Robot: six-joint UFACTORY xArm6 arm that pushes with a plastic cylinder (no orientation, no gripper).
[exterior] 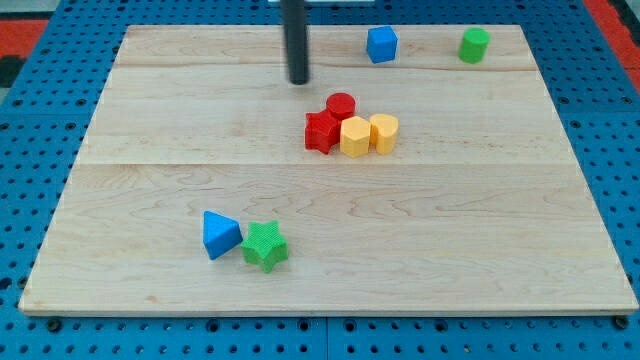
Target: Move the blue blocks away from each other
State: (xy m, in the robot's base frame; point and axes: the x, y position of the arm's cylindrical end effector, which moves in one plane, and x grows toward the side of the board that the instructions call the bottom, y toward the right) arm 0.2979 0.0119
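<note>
The blue cube [381, 44] is sitting near the wooden board's [150, 200] top edge, well apart from the blue triangular block [220, 234], which is touching the green star [265, 245] toward the view's bottom left. My tip [298, 80], a bare rod with no claw to open or clench, is hovering left of the blue cube, over bare wood up and to the left of the red and yellow cluster [350, 128] in the view. Open wood is stretching wide at the view's right and lower right.

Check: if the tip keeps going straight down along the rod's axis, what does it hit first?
My tip meets only the bare wooden board right beneath it. No block is under it; the red cylinder sits apart, toward the view's lower right.
</note>
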